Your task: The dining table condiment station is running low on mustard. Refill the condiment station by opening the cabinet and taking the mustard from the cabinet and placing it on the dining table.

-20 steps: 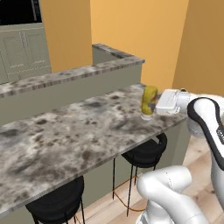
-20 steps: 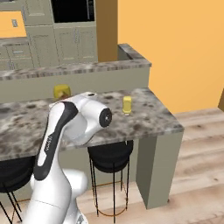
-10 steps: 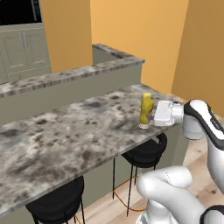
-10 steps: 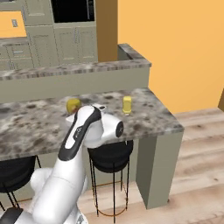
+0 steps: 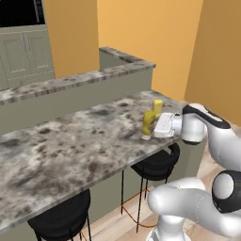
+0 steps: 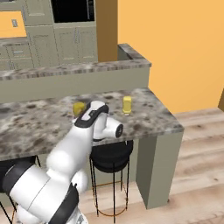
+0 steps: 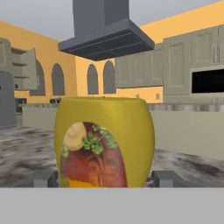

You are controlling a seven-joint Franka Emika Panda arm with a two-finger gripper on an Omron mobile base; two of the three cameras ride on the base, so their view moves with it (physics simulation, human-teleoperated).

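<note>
Mustard (image 5: pixel 148 123) upright between the gripper fingers, over the stone top of the dining table (image 5: pixel 70 146). In the hand view mustard (image 7: pixel 105 142) very close and central, label with reddish and green marks facing the camera, a grey fingertip (image 7: pixel 43 178) low on one side and another low on the other side. Gripper (image 5: pixel 155 126) level with the bottle, reaching in from the right; fingers standing on both sides of the bottle, but cannot tell whether pressing on it or a little apart. A second small yellow container (image 5: pixel 157 107) just behind the mustard, farther from the edge, seen as well in the right base view (image 6: pixel 127 105). Mustard (image 6: pixel 78 108) partly hidden there behind the white arm. Round black stools (image 5: pixel 157 164) under the table front. Raised back ledge (image 5: pixel 94 77) beyond the top. Beige-grey cabinet doors (image 5: pixel 28 52) on the far wall, a grey range hood (image 7: pixel 105 37) in the hand view.
</note>
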